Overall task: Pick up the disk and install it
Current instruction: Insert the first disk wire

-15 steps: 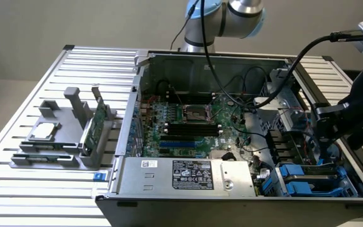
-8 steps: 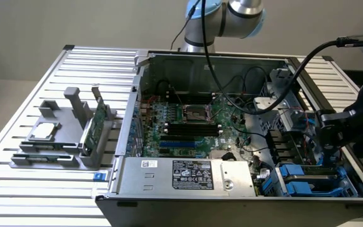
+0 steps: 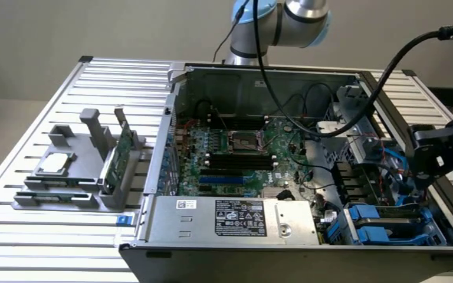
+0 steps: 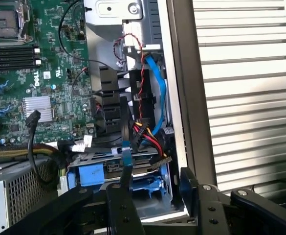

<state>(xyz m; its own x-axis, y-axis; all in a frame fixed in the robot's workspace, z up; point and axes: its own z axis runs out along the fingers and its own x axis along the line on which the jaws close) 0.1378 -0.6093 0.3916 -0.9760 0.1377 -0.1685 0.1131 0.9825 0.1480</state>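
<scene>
Hovering over PC case (image 3: 289, 252), wrist view jaws wide apart, empty, ext. view disk (image 3: 388, 227) w/ blue rails below

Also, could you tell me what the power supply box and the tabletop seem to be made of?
Power supply box: likely sheet steel, dull silver-grey, with folded edges and a perforated side.
Tabletop: probably aluminium, matt silver, in ribbed extrusion-like slats.

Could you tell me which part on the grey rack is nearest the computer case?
The green circuit card standing on edge beside the case; the square silver chip and thin green strips sit farther along the rack.
</scene>
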